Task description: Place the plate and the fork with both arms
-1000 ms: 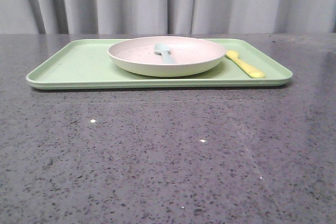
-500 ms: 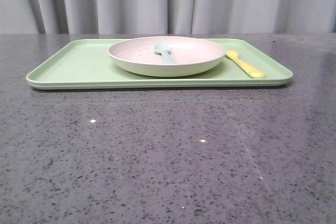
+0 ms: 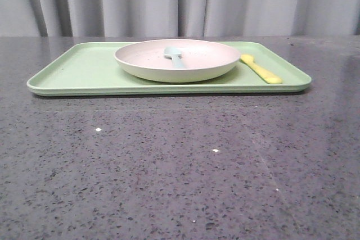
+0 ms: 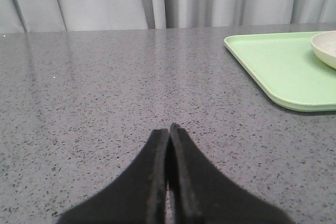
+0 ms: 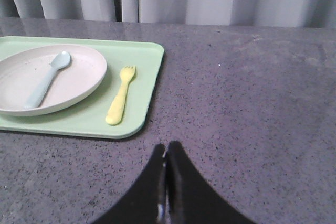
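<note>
The pale pinkish-cream plate (image 3: 197,66) sits on the light-green tray (image 3: 79,71) near its middle; it also shows in the right wrist view (image 5: 84,74) and, by its edge only, in the left wrist view (image 4: 326,51). A light blue spoon (image 3: 174,56) lies in the plate. The yellow fork (image 3: 261,69) lies on the tray right of the plate, prongs away from me (image 5: 119,102). My left gripper (image 4: 168,128) is shut and empty over bare table, left of the tray. My right gripper (image 5: 166,145) is shut and empty, right of the tray's near corner.
The tray lies across the far half of a dark speckled stone table (image 3: 180,167). A grey curtain (image 3: 180,1) hangs behind the table. The tray's left part (image 4: 283,66) bears nothing.
The front view has shifted very slightly, so the tray and its things sit a few pixels further left. Nothing on the tray has moved.
</note>
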You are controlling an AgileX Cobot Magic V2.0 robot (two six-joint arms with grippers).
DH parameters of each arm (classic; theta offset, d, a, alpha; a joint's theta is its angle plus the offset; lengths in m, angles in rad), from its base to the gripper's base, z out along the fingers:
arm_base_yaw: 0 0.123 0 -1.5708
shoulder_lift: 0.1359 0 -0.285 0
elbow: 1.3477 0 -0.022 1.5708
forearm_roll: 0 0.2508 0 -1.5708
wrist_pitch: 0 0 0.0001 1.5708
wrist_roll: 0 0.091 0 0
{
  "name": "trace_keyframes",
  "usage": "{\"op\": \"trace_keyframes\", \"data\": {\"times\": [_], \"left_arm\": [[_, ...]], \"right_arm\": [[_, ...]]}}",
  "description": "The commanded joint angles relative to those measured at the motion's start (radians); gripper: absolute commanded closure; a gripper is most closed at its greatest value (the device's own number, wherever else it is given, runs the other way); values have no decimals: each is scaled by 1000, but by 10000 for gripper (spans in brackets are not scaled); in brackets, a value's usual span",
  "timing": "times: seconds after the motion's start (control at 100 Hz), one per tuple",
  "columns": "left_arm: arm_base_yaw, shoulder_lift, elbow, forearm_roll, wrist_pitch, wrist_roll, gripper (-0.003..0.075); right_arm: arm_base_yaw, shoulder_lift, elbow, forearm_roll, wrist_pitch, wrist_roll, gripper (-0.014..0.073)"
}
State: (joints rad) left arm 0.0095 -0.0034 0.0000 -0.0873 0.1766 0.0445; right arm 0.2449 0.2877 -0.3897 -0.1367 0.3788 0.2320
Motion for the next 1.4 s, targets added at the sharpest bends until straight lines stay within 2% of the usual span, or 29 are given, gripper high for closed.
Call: {"op": "trace_keyframes", "data": {"times": [0.0, 0.14, 0.45, 0.74, 0.88, 1.39], "left_arm": [[2, -31, 13, -4, -77, -8, 741], [2, -31, 13, -4, -77, -8, 741], [2, -31, 13, -4, -77, -8, 741], [2, -31, 13, -4, -77, -8, 741], [2, -31, 13, -4, -77, -8, 741], [2, -31, 13, -4, -77, -8, 741]], "right_arm": [[-38, -11, 25, 64, -190, -77, 662], [-103, -71, 116, 103, -280, -120, 662], [-211, -209, 256, 103, -283, -120, 662], [-219, -308, 351, 103, -301, -120, 662], [-219, -322, 414, 103, -370, -120, 662], [-219, -322, 412, 103, -333, -120, 662]]}}
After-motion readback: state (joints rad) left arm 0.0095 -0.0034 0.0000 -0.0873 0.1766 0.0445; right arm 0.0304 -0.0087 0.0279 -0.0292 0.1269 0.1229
